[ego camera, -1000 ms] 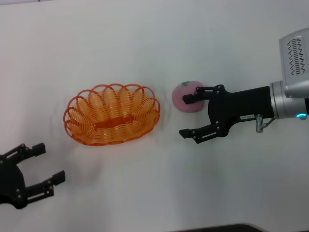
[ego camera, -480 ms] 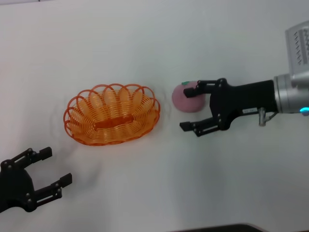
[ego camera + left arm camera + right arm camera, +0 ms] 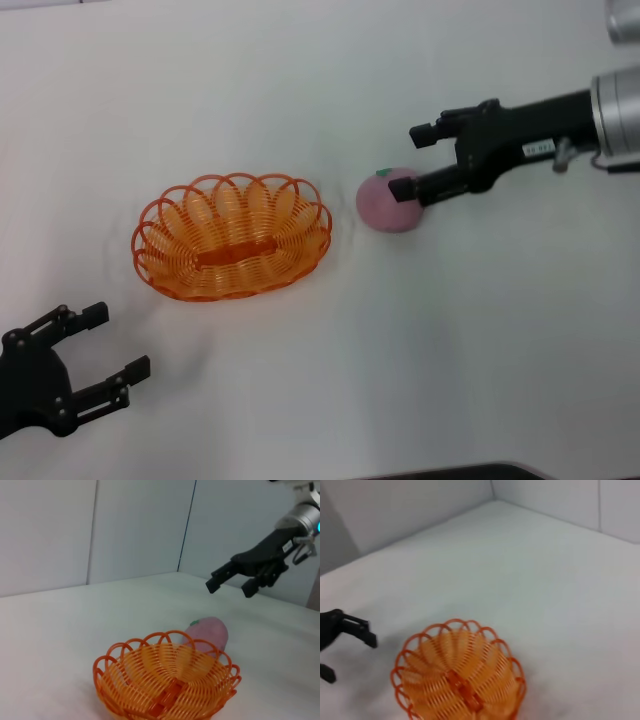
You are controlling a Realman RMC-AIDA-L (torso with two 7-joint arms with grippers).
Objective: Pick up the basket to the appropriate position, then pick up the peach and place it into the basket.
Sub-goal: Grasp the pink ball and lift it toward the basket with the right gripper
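The orange wire basket [image 3: 232,237] stands on the white table left of centre; it also shows in the left wrist view [image 3: 167,685] and the right wrist view [image 3: 460,680]. The pink peach [image 3: 385,207] with its green leaf lies on the table just right of the basket, empty of any grip. My right gripper [image 3: 412,160] is open and empty, raised in the air above the peach; the left wrist view shows this gripper [image 3: 229,587] well clear of the peach [image 3: 210,632]. My left gripper [image 3: 112,343] is open and empty near the front left, apart from the basket.
White walls rise behind the table in both wrist views. The right wrist view shows my left gripper [image 3: 347,652] beyond the basket. A dark edge [image 3: 450,472] runs along the table's front.
My right gripper, which stood low with one finger over the peach and the other in front of it, has risen and moved away from it, empty. My left gripper shifted slightly to the right.
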